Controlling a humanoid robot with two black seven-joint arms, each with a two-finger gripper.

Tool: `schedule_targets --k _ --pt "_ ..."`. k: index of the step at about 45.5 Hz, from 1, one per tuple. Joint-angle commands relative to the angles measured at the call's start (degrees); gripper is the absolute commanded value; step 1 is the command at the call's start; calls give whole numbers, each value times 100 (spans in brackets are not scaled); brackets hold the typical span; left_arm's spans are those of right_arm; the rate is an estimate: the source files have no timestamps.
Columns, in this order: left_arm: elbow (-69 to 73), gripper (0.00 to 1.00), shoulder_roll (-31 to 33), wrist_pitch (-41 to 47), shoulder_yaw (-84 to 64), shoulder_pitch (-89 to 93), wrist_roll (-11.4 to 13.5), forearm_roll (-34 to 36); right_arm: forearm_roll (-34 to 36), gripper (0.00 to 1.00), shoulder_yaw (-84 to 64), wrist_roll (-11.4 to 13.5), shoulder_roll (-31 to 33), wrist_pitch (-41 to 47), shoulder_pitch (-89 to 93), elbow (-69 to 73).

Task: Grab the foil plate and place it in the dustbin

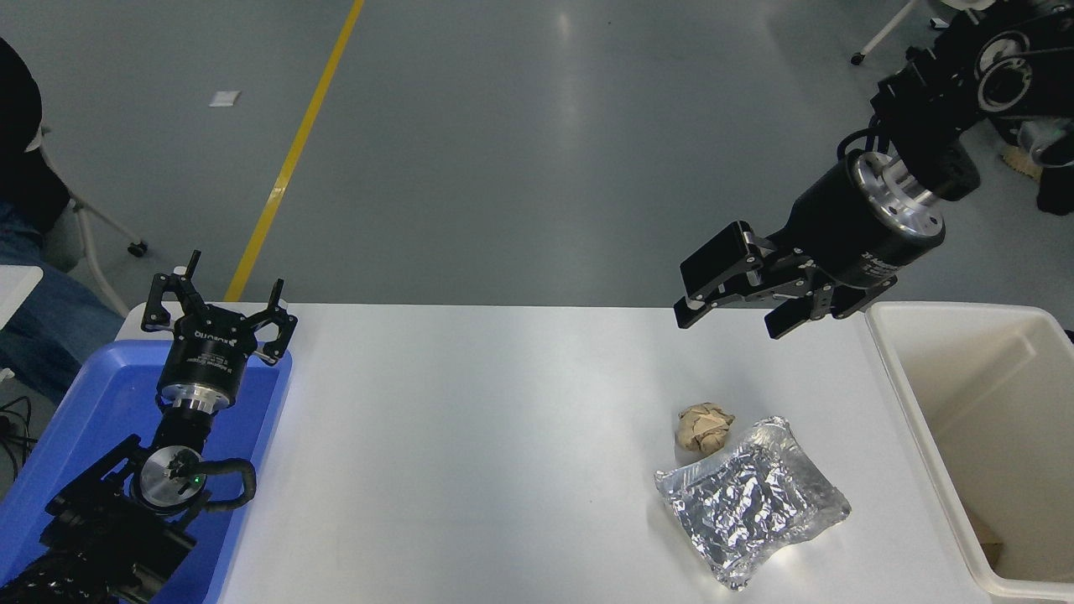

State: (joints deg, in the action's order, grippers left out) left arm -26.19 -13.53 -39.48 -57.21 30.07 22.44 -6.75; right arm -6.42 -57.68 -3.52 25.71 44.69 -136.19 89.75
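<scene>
Right now your right end effector (728, 312) hangs open and empty over the white desk's (470, 436) far edge. Below and nearer you lies the crinkled silver foil plate (749, 500), touching a small crumpled tan paper ball (705, 426). Just right sits the cream-white rectangular plastic dustbin (982, 436). Your left end effector (218, 315), open, parks over the blue plastic tray (101, 403).

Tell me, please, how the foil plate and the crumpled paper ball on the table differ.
The foil plate is shiny silver; the paper ball is dull tan. The foil plate is far bigger and lies flattish and roughly rectangular, while the paper ball is a small rounded lump. The foil plate lies nearer the camera, the paper ball just beyond it. Both are crinkled and lie loose on the white table.
</scene>
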Motion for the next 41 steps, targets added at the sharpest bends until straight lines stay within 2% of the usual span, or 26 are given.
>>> schedule_targets --k 1,6,12,17,25,41 --pt "0 100 17 -25 -44 -10 32 -1 35 100 3 1 -31 31 -13 51" --pt "0 100 17 -34 -54 -10 32 -1 -61 100 3 1 -101 31 312 -80" --pt "0 100 9 -16 -10 -1 24 -1 -517 100 3 -8 -242 31 892 -432" --pt "0 100 9 -25 -18 -1 24 -1 -931 100 3 -8 -294 -259 1463 -792" --pt "0 100 9 -16 -10 -1 24 -1 -1124 100 11 -26 -277 -716 2491 -1416" --pt "0 100 9 -25 -10 -1 24 -1 -2987 100 415 -61 136 -2166 4899 -2611"
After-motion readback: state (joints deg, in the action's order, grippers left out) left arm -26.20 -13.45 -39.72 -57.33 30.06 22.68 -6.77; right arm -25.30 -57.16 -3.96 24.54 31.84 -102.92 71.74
